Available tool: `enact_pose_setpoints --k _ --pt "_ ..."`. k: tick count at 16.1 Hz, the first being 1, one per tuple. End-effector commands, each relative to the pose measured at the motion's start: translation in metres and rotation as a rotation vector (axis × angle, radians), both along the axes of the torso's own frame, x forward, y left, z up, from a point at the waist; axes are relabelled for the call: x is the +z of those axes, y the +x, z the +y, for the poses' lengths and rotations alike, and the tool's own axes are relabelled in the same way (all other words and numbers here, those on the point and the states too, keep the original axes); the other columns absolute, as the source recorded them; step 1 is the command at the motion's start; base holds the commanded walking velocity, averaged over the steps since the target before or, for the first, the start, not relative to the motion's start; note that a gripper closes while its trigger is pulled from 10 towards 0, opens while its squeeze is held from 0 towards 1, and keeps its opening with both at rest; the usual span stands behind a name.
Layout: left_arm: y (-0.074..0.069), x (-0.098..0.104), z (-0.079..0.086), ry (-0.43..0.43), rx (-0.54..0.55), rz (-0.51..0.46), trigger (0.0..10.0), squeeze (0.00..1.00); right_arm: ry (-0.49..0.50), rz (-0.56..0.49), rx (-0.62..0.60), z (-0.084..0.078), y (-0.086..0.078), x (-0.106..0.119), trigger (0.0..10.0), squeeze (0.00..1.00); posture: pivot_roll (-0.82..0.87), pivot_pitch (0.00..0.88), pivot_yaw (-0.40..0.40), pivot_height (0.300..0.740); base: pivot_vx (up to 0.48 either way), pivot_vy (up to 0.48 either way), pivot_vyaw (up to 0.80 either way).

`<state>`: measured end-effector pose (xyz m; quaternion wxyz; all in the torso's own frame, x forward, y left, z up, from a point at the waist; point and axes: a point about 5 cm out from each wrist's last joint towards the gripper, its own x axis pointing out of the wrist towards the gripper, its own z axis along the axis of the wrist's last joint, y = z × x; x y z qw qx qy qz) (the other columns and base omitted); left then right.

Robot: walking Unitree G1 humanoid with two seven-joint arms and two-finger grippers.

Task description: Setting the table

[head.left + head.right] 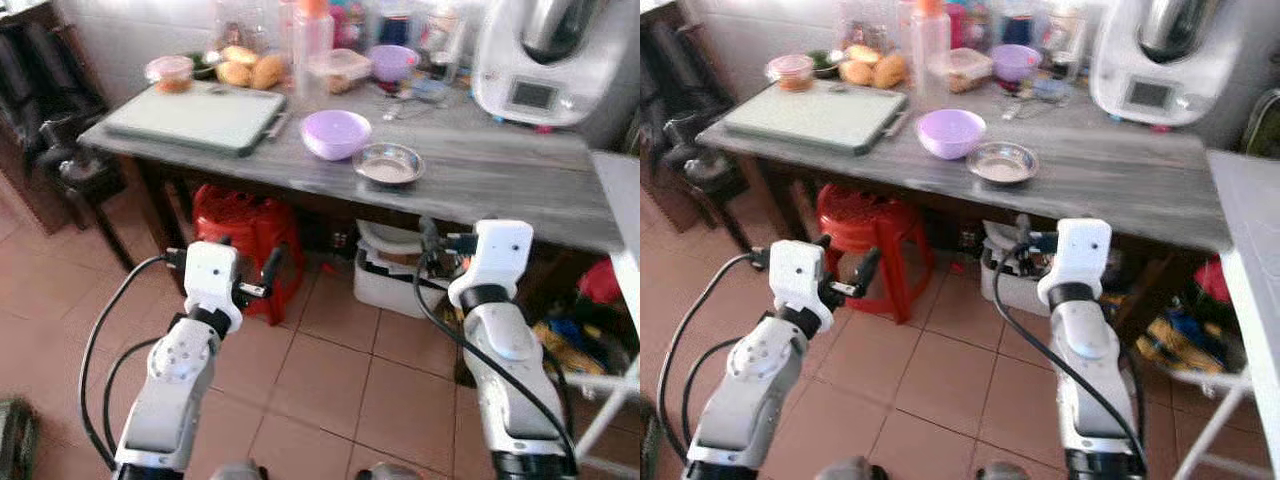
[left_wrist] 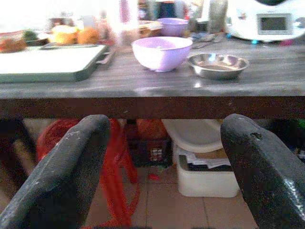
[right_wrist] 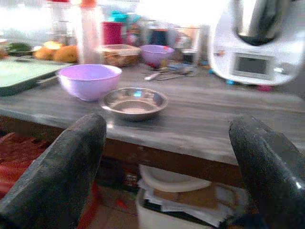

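Note:
A lilac bowl (image 1: 336, 133) stands near the front of the grey table (image 1: 500, 190). Just to its right sits a shallow steel bowl (image 1: 388, 164). A pale green tray (image 1: 195, 115) lies on the table's left end. Both arms are held up in front of the table edge, a little above tabletop height. My left gripper (image 2: 164, 125) is open with nothing between its fingers, facing the lilac bowl. My right gripper (image 3: 169, 126) is open too and empty, facing the steel bowl (image 3: 134, 101).
A white kitchen appliance (image 1: 540, 60) stands at the table's back right, with bottles, food tubs and a small purple bowl (image 1: 392, 60) along the back. Under the table are a red stool (image 1: 245, 235) and a white bin (image 1: 395, 275). A dark chair (image 1: 70, 160) is at left.

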<state>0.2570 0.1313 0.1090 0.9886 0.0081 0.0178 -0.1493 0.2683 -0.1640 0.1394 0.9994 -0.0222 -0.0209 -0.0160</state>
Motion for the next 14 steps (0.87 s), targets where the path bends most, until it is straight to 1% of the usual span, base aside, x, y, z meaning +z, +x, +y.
enact_pose_setpoints --k 1,8,9,10,12,14 --pt "0.0020 0.0028 -0.0019 0.008 -0.009 -0.014 10.0 0.00 -0.003 0.012 -0.006 -0.0036 0.0009 -0.0011 10.0 0.00 0.01 0.000 0.002 0.740 0.000 0.000 -0.80" --pt "0.0029 0.0042 -0.0017 0.001 -0.013 -0.024 10.0 0.00 -0.005 0.020 -0.006 -0.0046 0.0006 -0.0027 10.0 0.00 0.01 0.000 0.000 0.740 0.000 0.000 -0.80" --pt "0.0039 0.0070 -0.0017 -0.003 -0.036 -0.043 10.0 0.00 -0.006 0.013 0.002 -0.0033 0.0011 -0.0017 10.0 0.00 0.01 0.000 0.002 0.740 0.000 0.000 0.00" --pt "0.0039 0.0077 -0.0015 0.003 -0.039 -0.048 10.0 0.00 -0.007 0.009 0.005 -0.0027 0.0013 -0.0012 10.0 0.00 0.01 0.000 0.002 0.740 0.000 0.000 0.00" --pt "0.0029 0.0094 -0.0022 -0.012 -0.065 -0.054 10.0 0.00 -0.007 0.006 0.005 -0.0034 0.0028 0.0000 10.0 0.00 0.01 0.000 0.002 0.740 0.000 0.000 0.00" --pt "0.0011 0.0093 -0.0029 -0.017 -0.076 -0.055 10.0 0.00 -0.005 0.014 -0.005 -0.0055 0.0033 -0.0012 10.0 0.00 0.01 0.000 0.001 0.740 0.000 -0.368 0.00"
